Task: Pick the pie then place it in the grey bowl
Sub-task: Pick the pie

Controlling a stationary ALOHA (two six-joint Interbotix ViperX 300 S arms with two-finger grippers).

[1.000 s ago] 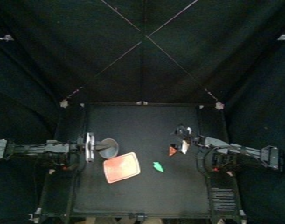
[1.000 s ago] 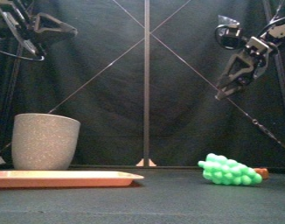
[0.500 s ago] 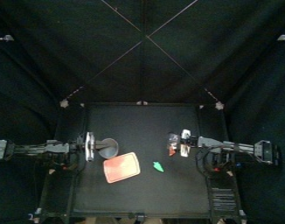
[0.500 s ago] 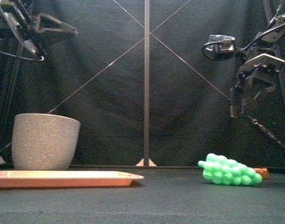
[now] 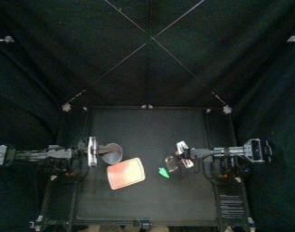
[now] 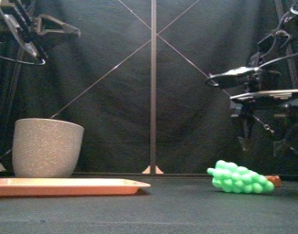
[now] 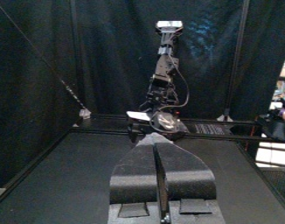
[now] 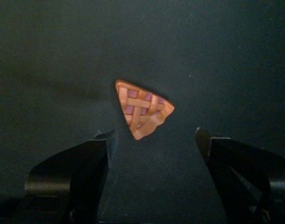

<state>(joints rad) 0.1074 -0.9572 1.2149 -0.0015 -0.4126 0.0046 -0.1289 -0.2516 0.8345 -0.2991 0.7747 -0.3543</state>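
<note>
Pie [image 8: 142, 109] behind green grapes [image 6: 240, 177], mostly hidden

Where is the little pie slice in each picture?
Top view: the pie is a speck right of the pink tray, beside the green grapes, under the right tool.
Front view: low at the right, peeking from behind the grapes.
Left wrist view: not in it.
Right wrist view: in the middle, between the open jaws.
Shared landmark: the right tool, hanging above the pie.
</note>
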